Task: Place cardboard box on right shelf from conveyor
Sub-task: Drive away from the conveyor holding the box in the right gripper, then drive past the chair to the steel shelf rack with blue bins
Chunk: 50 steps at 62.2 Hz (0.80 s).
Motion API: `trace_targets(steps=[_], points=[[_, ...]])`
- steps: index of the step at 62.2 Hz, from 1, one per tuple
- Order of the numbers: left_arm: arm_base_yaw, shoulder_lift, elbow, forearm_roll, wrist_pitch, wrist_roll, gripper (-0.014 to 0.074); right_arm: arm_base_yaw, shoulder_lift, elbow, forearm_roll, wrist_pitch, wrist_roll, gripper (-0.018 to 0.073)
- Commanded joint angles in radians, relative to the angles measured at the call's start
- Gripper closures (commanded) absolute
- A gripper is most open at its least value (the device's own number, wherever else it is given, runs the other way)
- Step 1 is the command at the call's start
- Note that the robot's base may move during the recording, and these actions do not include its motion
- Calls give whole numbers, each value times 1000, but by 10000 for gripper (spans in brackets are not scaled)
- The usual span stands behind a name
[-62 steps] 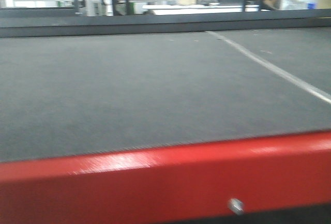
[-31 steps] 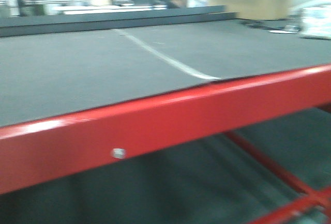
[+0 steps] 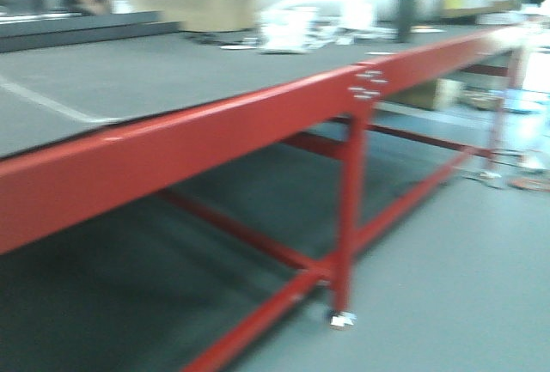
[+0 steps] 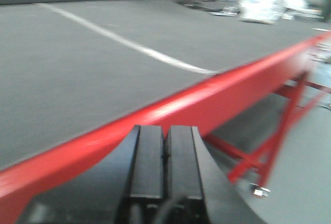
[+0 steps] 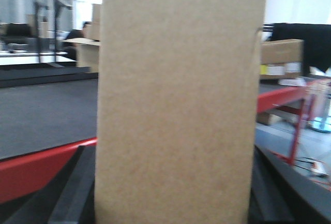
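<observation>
The plain tan cardboard box (image 5: 178, 100) fills the middle of the right wrist view, standing upright. My right gripper (image 5: 173, 188) is shut on the cardboard box, with a dark finger (image 5: 77, 182) pressed to its left side and the other to its right side. In the left wrist view my left gripper (image 4: 166, 131) is shut, its two black pads together with nothing between them, just in front of a red conveyor rail. The right shelf is out of view.
A long red-framed conveyor (image 3: 215, 123) with a dark grey top and a white stripe runs across the front view. Its red leg (image 3: 348, 209) stands on grey floor (image 3: 464, 260). A brown labelled box (image 5: 281, 58) and white clutter (image 3: 292, 28) lie farther off.
The front view has swung to the right: the conveyor's red rail slid left and tilted, and its leg, lower braces and the floor have come into sight.
</observation>
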Motion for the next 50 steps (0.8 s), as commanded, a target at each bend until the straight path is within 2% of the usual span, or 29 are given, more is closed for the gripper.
trace_targets(steps=[1, 50], points=[[-6, -10, -3, -3, -82, -1, 715, -3, -1, -29, -2, -106, -8, 214], [-6, -10, -3, -3, -82, -1, 715, -3, -1, -29, -2, -106, -8, 214]])
